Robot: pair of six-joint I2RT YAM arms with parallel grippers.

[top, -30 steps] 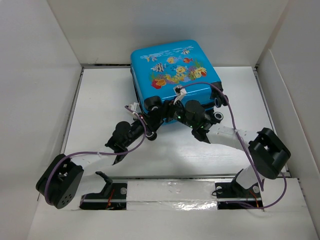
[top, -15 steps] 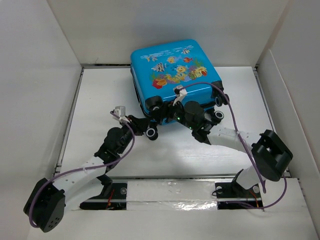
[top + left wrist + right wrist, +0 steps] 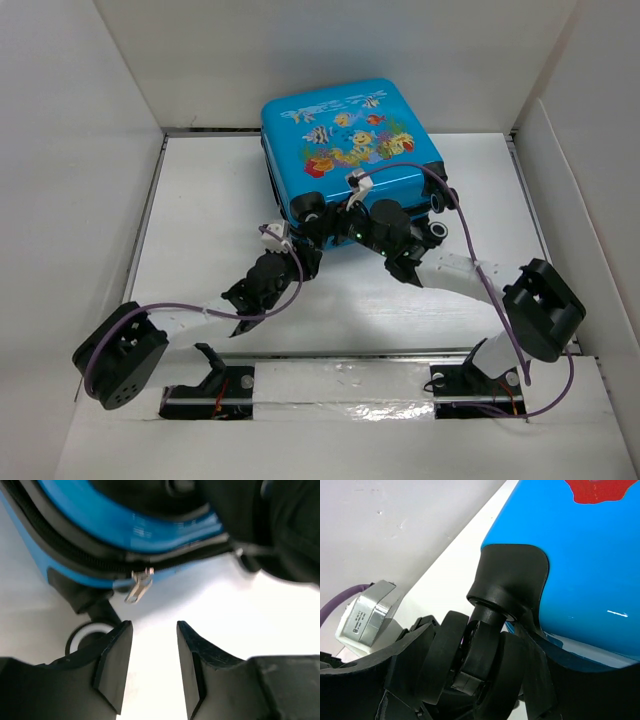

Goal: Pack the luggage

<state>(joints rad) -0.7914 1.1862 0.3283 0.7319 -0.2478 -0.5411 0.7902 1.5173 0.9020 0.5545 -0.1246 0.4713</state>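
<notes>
At the far middle of the white desk [image 3: 215, 200], the overhead view shows the closed bright-blue hard-shell suitcase [image 3: 345, 140] lying flat, fish print up. The left tool [image 3: 303, 262] sits at its near-left corner, and the right tool [image 3: 328, 226] is against its near edge.

Only the left wrist view shows the silver zipper pull [image 3: 139, 586] hanging from the black zipper, just beyond the left tool's parted, empty fingers [image 3: 112, 665].

The right wrist view alone shows the right tool clamped around a small black wheel [image 3: 479, 657] under the suitcase's corner.
</notes>
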